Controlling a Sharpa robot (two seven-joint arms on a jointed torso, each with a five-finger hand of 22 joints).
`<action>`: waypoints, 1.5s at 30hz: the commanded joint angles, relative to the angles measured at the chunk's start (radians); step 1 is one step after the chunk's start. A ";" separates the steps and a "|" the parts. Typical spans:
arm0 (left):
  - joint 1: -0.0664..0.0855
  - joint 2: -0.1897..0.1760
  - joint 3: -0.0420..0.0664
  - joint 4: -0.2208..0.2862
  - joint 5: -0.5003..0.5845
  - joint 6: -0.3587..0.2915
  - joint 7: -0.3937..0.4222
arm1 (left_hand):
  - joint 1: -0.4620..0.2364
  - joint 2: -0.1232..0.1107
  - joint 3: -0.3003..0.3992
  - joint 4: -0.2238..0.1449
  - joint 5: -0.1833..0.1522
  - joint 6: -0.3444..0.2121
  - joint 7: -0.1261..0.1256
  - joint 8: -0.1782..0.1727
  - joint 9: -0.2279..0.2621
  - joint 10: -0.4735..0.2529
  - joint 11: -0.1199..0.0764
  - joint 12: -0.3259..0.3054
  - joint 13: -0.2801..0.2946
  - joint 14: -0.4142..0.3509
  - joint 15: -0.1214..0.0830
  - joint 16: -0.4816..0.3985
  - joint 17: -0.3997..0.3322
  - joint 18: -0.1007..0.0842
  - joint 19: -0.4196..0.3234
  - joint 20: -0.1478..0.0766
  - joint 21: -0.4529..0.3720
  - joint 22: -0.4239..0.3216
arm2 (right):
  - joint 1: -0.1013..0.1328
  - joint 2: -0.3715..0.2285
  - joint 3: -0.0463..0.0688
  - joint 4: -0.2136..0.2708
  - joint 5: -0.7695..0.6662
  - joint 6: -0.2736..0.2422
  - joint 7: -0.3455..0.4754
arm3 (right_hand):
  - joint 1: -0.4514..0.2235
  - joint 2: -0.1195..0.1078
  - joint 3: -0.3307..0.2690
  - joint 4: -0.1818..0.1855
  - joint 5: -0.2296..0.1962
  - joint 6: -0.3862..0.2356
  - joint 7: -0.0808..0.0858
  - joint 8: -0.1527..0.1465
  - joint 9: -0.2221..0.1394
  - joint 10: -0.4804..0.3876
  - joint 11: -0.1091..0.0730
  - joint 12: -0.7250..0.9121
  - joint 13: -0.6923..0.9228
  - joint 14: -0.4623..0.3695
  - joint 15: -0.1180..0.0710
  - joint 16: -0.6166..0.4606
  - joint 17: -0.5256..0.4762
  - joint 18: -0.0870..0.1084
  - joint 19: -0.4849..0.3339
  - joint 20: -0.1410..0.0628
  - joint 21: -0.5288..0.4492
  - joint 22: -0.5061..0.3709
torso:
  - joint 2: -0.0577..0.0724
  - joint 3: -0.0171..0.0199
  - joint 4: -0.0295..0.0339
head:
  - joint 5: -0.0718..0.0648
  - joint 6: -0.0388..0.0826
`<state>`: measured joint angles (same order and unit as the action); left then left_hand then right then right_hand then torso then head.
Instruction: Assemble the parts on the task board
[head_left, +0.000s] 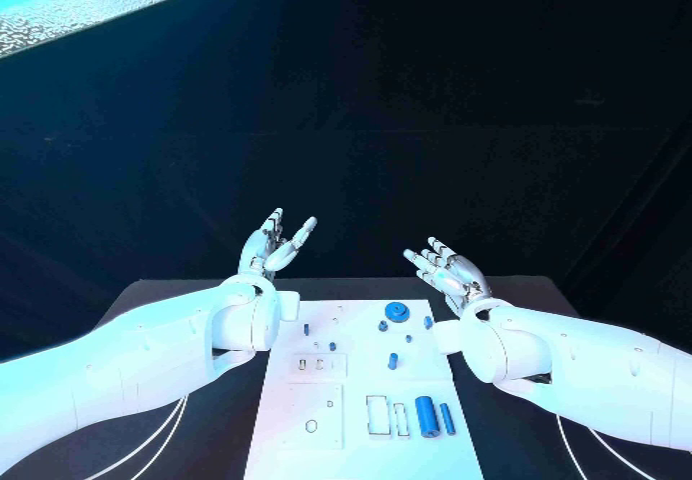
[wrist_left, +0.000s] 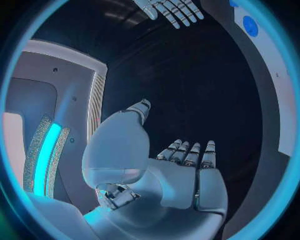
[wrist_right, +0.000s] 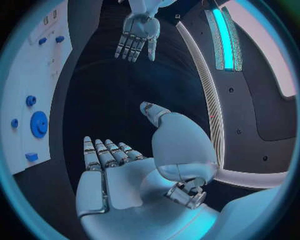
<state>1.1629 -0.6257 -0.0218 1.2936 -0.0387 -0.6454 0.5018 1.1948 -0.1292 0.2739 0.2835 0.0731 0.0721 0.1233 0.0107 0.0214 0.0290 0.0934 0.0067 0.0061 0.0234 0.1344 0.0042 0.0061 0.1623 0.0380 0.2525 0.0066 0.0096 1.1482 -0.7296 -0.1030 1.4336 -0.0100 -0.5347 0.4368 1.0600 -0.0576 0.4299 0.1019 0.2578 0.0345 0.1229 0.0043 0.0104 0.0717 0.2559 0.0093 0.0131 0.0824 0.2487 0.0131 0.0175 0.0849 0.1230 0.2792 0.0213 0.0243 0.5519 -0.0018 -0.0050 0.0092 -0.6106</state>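
The black table (head_left: 173, 300) carries a flat white rectangular task board (head_left: 361, 420), which lies lengthwise in its middle, between the two arms. It looks like a stiff plate, too broad and flat to lift easily, and probably best left lying while the pieces are worked on it.

The left robot hand (head_left: 277, 243) is raised beyond the far left of the board, released, fingers apart and holding nothing. The right robot hand (head_left: 449, 270) is raised beyond the far right of the board, likewise released with its fingers spread and empty. Neither touches the board or any piece.

Of the parts, the round blue disc (head_left: 397, 311) sits near the far edge of the board. It seems a hard, light plastic piece, likely smooth, and would be taken by its rim between thumb and finger. The larger blue cylinder (head_left: 426, 415) lies near the board's near right edge, with a thinner blue rod (head_left: 447, 419) just beside it. Both look rigid and light, apt to roll, and should be pinched across the middle. A small blue peg (head_left: 392, 361) stands mid-board and would need a fine pinch at its top.

No brand, label or legible writing can be made out on the board or the parts.
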 joint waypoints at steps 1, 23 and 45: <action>0.006 0.008 -0.001 -0.015 -0.044 0.086 0.017 | 0.053 0.006 0.021 0.014 0.005 0.011 0.030 0.007 0.003 0.007 0.020 0.002 0.003 0.009 0.019 0.005 0.004 0.018 0.008 0.016 0.007 0.004 | 0.014 0.008 -0.010 -0.021 -0.034 0.194 -0.054 | 0.094 -0.003 0.032 -0.038 0.012 0.044 0.177 0.019 0.012 0.056 0.017 0.015 0.009 0.064 0.015 0.020 0.014 0.009 0.042 0.015 0.024 0.011 | 0.000 0.0000 0.0000 | 0.000 0.000; 0.027 -0.192 0.003 0.170 -0.076 0.157 0.028 | 0.167 -0.003 0.174 -0.004 -0.008 0.692 0.112 0.278 0.190 0.926 0.097 0.121 0.069 0.883 0.018 0.278 0.259 0.023 0.805 0.010 0.325 0.099 | 0.114 -0.009 -0.024 -0.103 -0.811 0.067 -0.103 | 0.260 -0.087 0.076 -0.220 0.006 0.832 0.102 0.265 0.167 1.009 -0.094 0.075 0.052 1.025 -0.147 0.274 0.178 0.092 0.781 -0.079 0.437 0.189 | 0.073 -0.0062 -0.0018 | -0.010 -0.016; 0.032 -0.371 0.017 0.392 -0.135 0.282 -0.049 | 0.158 -0.049 0.207 -0.018 -0.011 0.742 0.080 0.320 0.288 1.041 0.051 0.123 0.101 0.977 -0.053 0.637 0.623 0.018 0.989 -0.079 0.596 0.229 | 0.155 -0.023 -0.022 -0.059 -1.446 0.254 -0.413 | 0.208 -0.172 0.095 -0.202 0.002 0.923 0.040 0.206 0.213 1.076 -0.157 0.053 0.068 1.389 -0.241 0.921 0.803 0.044 1.087 -0.167 1.120 0.828 | 0.149 -0.0188 0.0253 | -0.039 -0.009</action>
<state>1.1934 -0.9927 -0.0058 1.6733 -0.1495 -0.4270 0.4657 1.3512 -0.1700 0.4778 0.2662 0.0659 0.8082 0.2018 0.3269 0.3079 1.0656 0.1464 0.1239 0.1062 1.0044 0.0815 0.6332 0.6221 0.1777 1.0223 0.1715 0.5954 0.2343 1.3026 -0.7533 -0.1251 1.3708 -1.3095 -0.3499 0.1008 1.2645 -0.2206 0.5272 -0.1059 0.2632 0.9594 0.1657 0.2127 0.2220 1.1559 0.0992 0.0655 0.0800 1.4615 0.0051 0.9117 0.7991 0.1386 1.1996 0.1111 1.1283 0.8322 0.6844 -0.0173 0.0142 -0.0267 -0.6205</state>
